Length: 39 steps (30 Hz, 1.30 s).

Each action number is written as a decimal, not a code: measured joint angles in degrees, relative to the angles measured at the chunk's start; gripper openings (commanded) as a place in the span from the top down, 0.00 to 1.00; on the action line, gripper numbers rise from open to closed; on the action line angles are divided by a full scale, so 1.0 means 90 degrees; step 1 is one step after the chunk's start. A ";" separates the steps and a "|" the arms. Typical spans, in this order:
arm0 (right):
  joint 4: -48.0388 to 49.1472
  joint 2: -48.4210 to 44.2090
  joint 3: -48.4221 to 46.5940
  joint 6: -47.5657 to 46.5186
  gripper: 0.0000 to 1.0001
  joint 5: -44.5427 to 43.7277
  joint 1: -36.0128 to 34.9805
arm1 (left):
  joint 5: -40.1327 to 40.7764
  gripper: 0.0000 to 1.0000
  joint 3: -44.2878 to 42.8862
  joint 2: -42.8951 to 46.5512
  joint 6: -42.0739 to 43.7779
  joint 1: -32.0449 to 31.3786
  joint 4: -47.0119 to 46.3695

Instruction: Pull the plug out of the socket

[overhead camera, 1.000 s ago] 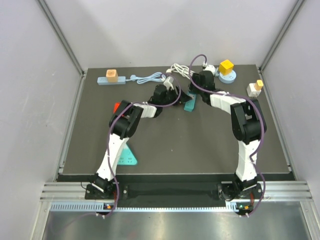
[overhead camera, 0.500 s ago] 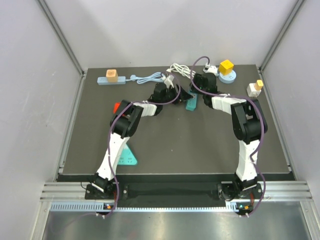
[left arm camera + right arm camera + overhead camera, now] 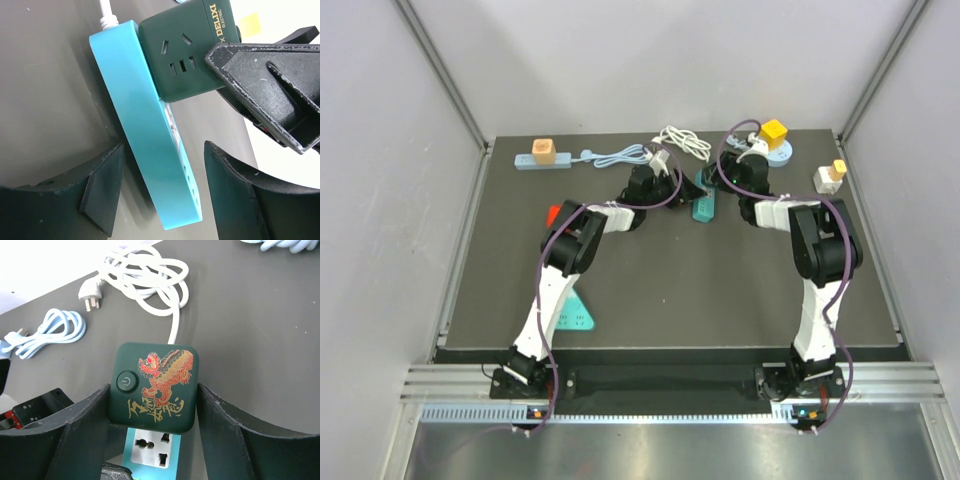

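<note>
Plug (image 3: 152,387) on socket strip's (image 3: 150,449) end, coiled cord (image 3: 145,280) behind.

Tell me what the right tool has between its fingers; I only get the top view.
Observer: The right tool is closed on a dark green cube with a dragon print, one finger pressed to each side.
Operator: Confirm whether that cube is off the strip.
Observer: Not yet. In the left wrist view the cube sits flush against the face of the teal strip, with no gap between them.
</note>
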<state>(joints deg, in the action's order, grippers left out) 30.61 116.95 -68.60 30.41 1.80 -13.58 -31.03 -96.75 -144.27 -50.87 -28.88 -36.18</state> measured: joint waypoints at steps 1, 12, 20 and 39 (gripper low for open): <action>0.0000 0.0000 0.0000 0.0034 1.00 0.0046 0.0015 | -0.0002 0.32 -0.0005 0.0000 0.0000 0.0000 0.0002; -0.0012 0.0000 0.0000 0.0185 0.96 0.0092 -0.0046 | 0.0044 0.77 -0.0379 -0.0187 -0.0294 -0.0007 0.0563; -0.0102 -0.0017 -0.0010 0.0194 0.56 -0.0172 -0.0068 | 0.0323 1.00 -0.0617 -0.0165 -0.0345 -0.0046 0.1129; -0.1088 -0.0007 -0.0226 -0.0097 0.22 -0.0282 -0.0272 | 0.1061 1.00 -0.0474 0.0049 -0.0160 -0.0248 0.1258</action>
<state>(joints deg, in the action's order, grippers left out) 20.82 116.88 -70.63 29.54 -0.73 -16.03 -21.47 -101.01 -143.83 -52.31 -31.11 -24.86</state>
